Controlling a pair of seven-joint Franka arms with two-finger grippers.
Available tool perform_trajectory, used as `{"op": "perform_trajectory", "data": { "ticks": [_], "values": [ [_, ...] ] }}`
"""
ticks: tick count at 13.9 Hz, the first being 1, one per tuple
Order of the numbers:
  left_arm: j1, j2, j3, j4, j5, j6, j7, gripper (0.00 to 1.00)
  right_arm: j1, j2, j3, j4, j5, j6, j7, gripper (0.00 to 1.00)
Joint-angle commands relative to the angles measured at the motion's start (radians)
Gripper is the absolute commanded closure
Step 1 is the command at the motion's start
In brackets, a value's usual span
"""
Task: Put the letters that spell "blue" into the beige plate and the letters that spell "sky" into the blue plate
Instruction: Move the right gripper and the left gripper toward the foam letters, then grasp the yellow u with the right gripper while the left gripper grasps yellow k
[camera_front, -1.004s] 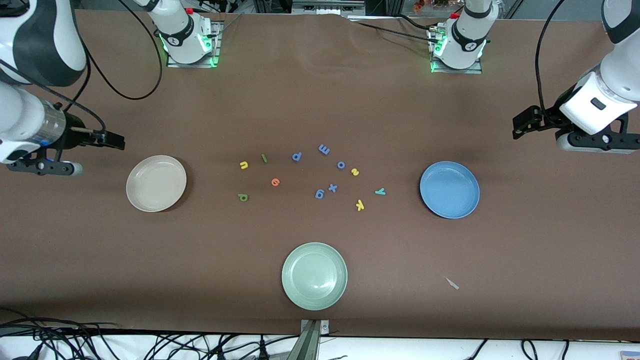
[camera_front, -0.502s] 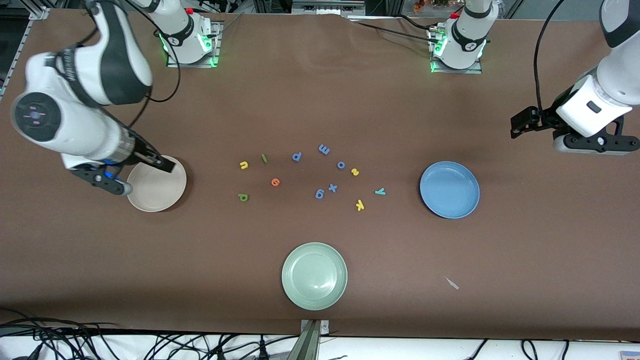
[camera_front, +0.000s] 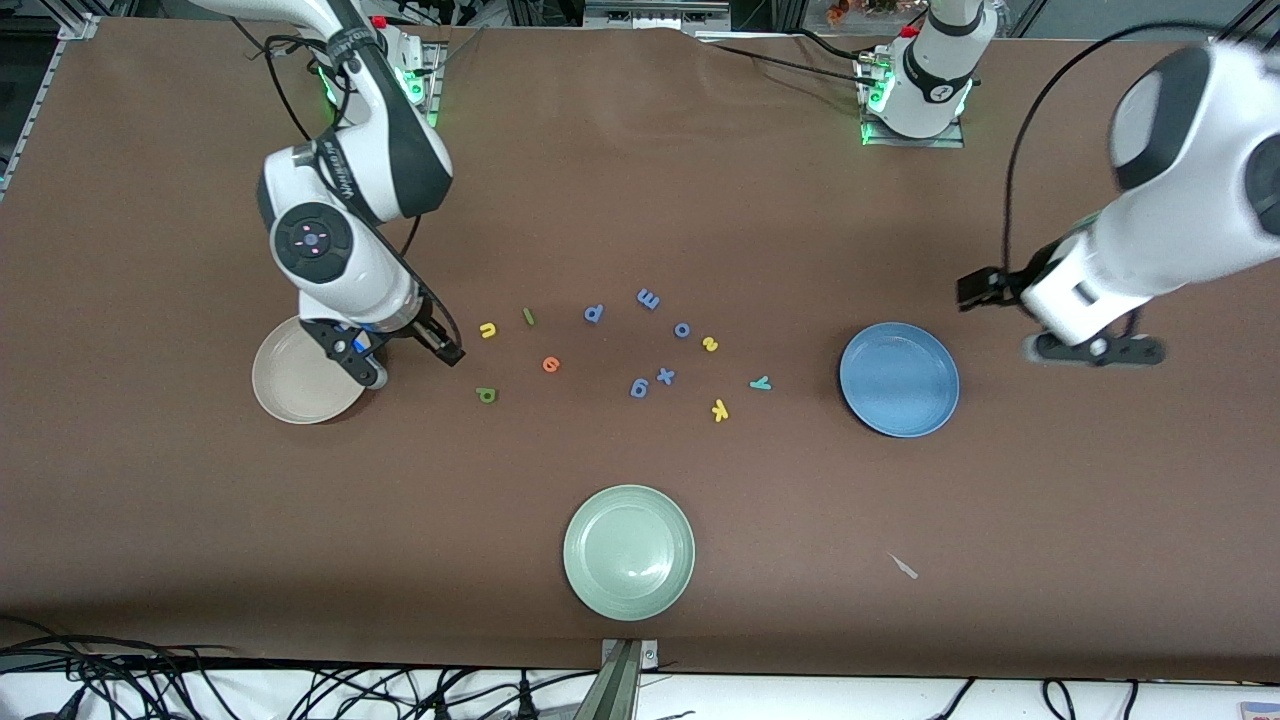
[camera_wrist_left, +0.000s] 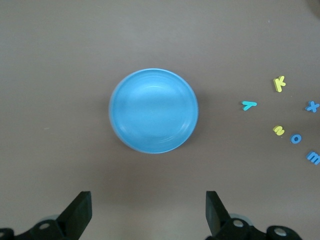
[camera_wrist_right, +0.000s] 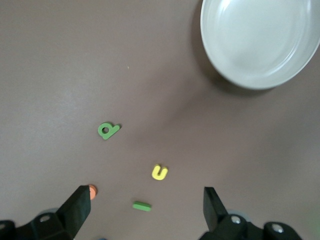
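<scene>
Front view: nothing sorted, beige plate (camera_front: 300, 385) and blue plate (camera_front: 899, 379) bare. Right gripper (camera_wrist_right: 142, 210) wide open, empty, yellow u (camera_wrist_right: 159, 172) on the table well below; left gripper (camera_wrist_left: 147, 212) wide open, empty, beside blue plate.

Three plates are sitting well apart on the tabletop (camera_front: 640, 200). The beige plate (camera_front: 300, 385) is lying toward the right arm's end, the blue plate (camera_front: 899, 379) toward the left arm's end, and a third plate (camera_front: 628, 552) is resting between them, nearest the front camera. The loose letters are lying scattered between the two end plates: the u (camera_front: 487, 330), l (camera_front: 528, 316), e (camera_front: 551, 364) and b (camera_front: 486, 395) nearer the beige plate, the s (camera_front: 710, 344), y (camera_front: 761, 383) and k (camera_front: 719, 409) nearer the blue plate, with the other letters (camera_front: 650, 340) lying between these groups.
</scene>
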Motion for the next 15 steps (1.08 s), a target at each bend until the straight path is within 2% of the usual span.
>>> {"op": "perform_trajectory", "data": {
  "ticks": [1, 4, 6, 8, 11, 15],
  "values": [
    [-0.096, 0.261, 0.001, 0.228, -0.004, 0.006, -0.071, 0.0, 0.01, -0.019, 0.032, -0.142, 0.018, 0.17, 0.119, 0.0],
    [-0.185, 0.338, 0.0, 0.236, 0.017, 0.07, -0.277, 0.0, 0.012, 0.012, 0.039, -0.229, 0.018, 0.296, 0.138, 0.0],
    [-0.268, 0.381, 0.001, 0.234, 0.028, 0.154, -0.469, 0.0, 0.015, 0.052, 0.039, -0.234, 0.018, 0.333, 0.14, 0.0],
    [-0.326, 0.435, 0.001, 0.233, 0.032, 0.239, -0.583, 0.0, 0.015, 0.09, 0.049, -0.234, 0.019, 0.37, 0.157, 0.0],
    [-0.378, 0.489, 0.004, 0.234, 0.031, 0.287, -0.613, 0.0, 0.015, 0.128, 0.059, -0.234, 0.019, 0.407, 0.161, 0.01],
    [-0.378, 0.519, 0.009, 0.236, 0.029, 0.299, -0.599, 0.0, 0.015, 0.159, 0.059, -0.234, 0.019, 0.439, 0.161, 0.03]
  ]
}}
